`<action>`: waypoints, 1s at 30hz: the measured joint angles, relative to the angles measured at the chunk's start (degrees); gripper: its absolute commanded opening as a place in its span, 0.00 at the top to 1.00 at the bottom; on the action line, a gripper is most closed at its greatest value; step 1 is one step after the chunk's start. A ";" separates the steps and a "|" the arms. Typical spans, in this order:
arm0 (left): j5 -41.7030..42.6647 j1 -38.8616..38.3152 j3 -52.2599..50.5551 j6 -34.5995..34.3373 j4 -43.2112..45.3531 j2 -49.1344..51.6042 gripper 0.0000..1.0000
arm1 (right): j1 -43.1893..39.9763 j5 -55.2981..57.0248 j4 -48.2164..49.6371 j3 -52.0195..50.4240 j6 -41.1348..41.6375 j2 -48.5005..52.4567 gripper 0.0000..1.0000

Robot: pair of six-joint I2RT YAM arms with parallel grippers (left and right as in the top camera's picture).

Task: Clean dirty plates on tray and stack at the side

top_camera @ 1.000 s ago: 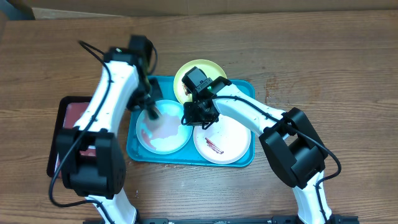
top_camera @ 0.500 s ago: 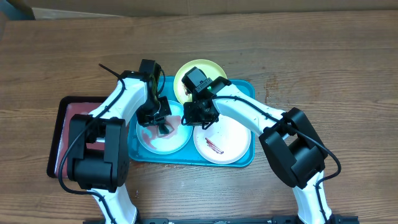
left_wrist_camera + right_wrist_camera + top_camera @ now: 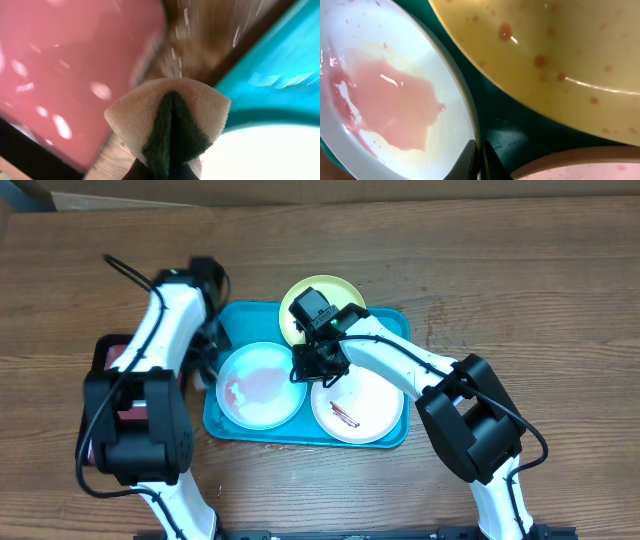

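Observation:
The blue tray [image 3: 392,330] holds the light blue plate [image 3: 262,385] at left, smeared pink, the white plate [image 3: 357,405] at right with a reddish smear, and the yellow-green plate [image 3: 322,302] at the back, overhanging the rim. My right gripper [image 3: 310,367] is shut on the light blue plate's right rim; in the right wrist view its fingers [image 3: 480,161] pinch that rim beside the pink film [image 3: 395,100]. My left gripper [image 3: 203,360] is blurred at the tray's left edge. It is shut on a tan and green sponge [image 3: 170,125].
A black tray with a dark red inside [image 3: 108,358] lies left of the blue tray, partly under my left arm; its red floor [image 3: 65,65] fills the left part of the left wrist view. A strip of wooden table [image 3: 200,45] shows between the two trays.
My left gripper with the sponge has swept left off the light blue plate to the tray's left edge. The right gripper has held the plate rim throughout.

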 measured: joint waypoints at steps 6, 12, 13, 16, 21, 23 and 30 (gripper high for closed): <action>1.07 3.82 8.28 -0.22 -2.23 -10.43 0.96 | 1.77 3.93 -0.26 0.00 -2.54 -0.61 0.96; 2.03 12.98 10.08 -0.74 -7.39 -22.58 0.96 | 5.51 15.39 -2.91 1.55 -6.01 -5.25 0.96; 2.16 14.71 10.14 -0.92 -8.20 -23.28 0.96 | 6.14 18.18 -3.19 2.51 -7.10 -6.29 0.96; 2.23 19.82 10.19 -1.11 -9.64 -23.32 0.96 | 7.21 26.12 -3.43 5.64 -10.78 -8.94 0.96; 4.52 24.92 9.01 -1.16 -9.86 -22.47 0.96 | 8.96 39.91 -3.52 11.28 -19.06 -11.21 0.96; 5.22 25.99 8.39 -1.16 -9.75 -22.43 0.96 | 10.56 46.51 -2.56 12.81 -23.37 -11.43 0.96; 6.12 26.80 6.78 -1.16 -9.29 -22.38 0.96 | 15.52 57.11 -0.57 13.05 -38.49 -11.43 0.96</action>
